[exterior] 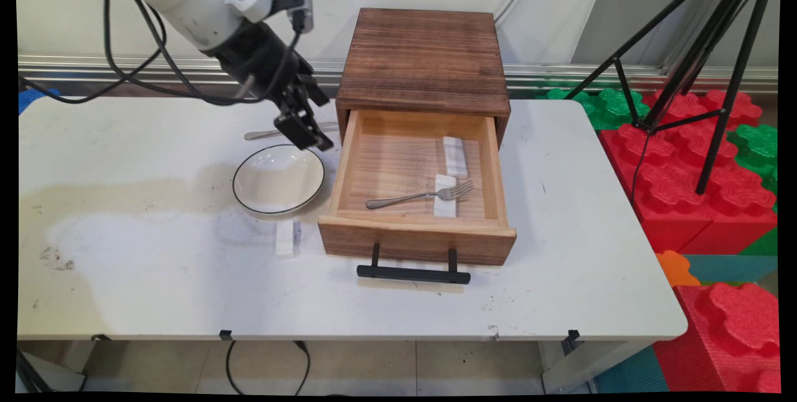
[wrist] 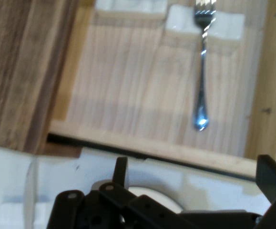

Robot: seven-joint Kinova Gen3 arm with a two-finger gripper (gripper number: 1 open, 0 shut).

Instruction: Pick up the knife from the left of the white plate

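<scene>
Hovering above the far rim of the bowl (exterior: pixel 278 178), your gripper (exterior: pixel 303 130) hangs just left of the open drawer (exterior: pixel 416 229) and holds nothing. In the hand view its fingers (wrist: pixel 273 177) stand well apart, with table and the bowl's rim between them. No brand, label or lettering can be read anywhere in these frames.

The bowl is white, round and shallow, glossy, with a thin dark line round its rim. Behind it, partly hidden by the gripper, a metal utensil (exterior: pixel 264 134) lies flat on the table — its handle and the end of its blade show, so it looks like a knife. Just in front of the bowl lies a small white rectangular block (exterior: pixel 286 238).

The drawer box (exterior: pixel 424 60) is dark-stained wood with strong horizontal grain. The drawer itself is pulled out toward the camera — pale raw wood inside, a darker front, and a straight black bar handle (exterior: pixel 413 273). Inside lie two white rectangular rests: one (exterior: pixel 455 156) near the back right, one (exterior: pixel 444 195) nearer the front. A shiny metal fork (exterior: pixel 420 195) lies with its tines on the nearer rest and its handle pointing left.

The table (exterior: pixel 155 277) is white and smooth, scuffed and stained on its left half.
</scene>
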